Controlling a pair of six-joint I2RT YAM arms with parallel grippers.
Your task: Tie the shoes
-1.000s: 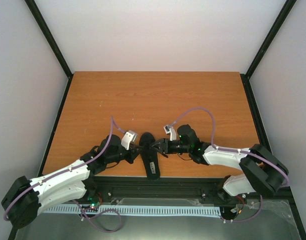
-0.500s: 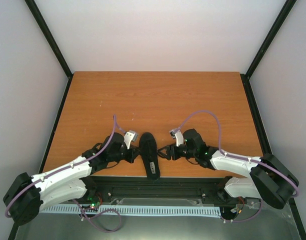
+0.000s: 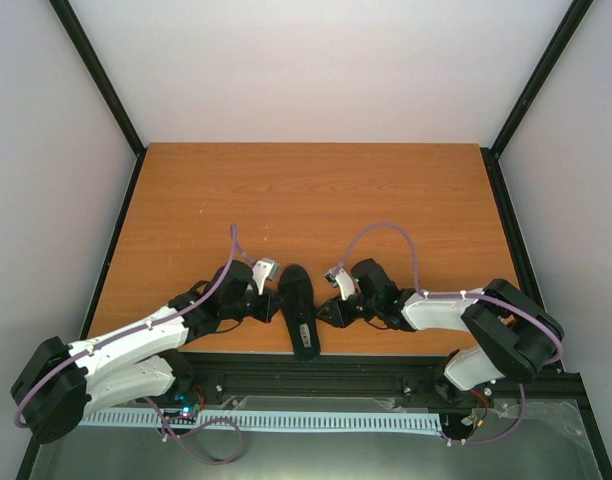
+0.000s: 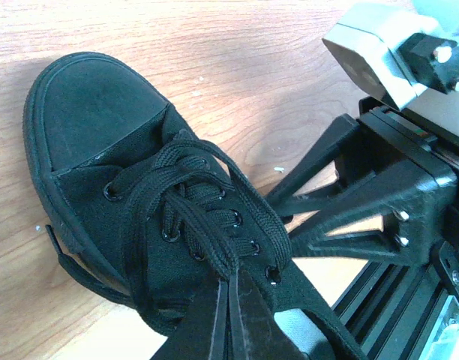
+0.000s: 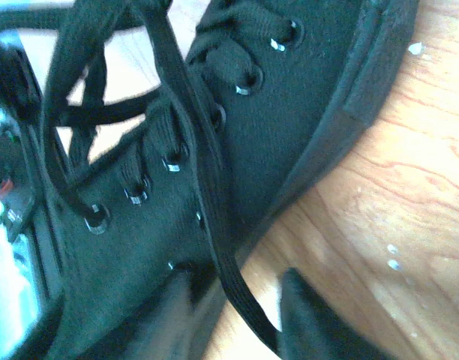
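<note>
orange-brown wooden surface (image 3: 316, 190): plenty of room beyond toe and out to both sides, black frame rail (image 3: 316, 365) tight along near edge.

small all-black canvas sneaker (image 3: 299, 310) sits at near edge, heel by rail, toe pointing away. Probably light, so it slides if tugged hard.

left pincer (image 4: 229, 296) pressed together, looks clamped on lace strand over tongue. right pincer (image 5: 237, 281) apart, strand running between fingers, not pinched yet.

thin black laces (image 4: 188, 199): floppy, flat woven, likely slippery. Grab mid-strand, away from eyelets, and pull outward, not toward rail.
</note>
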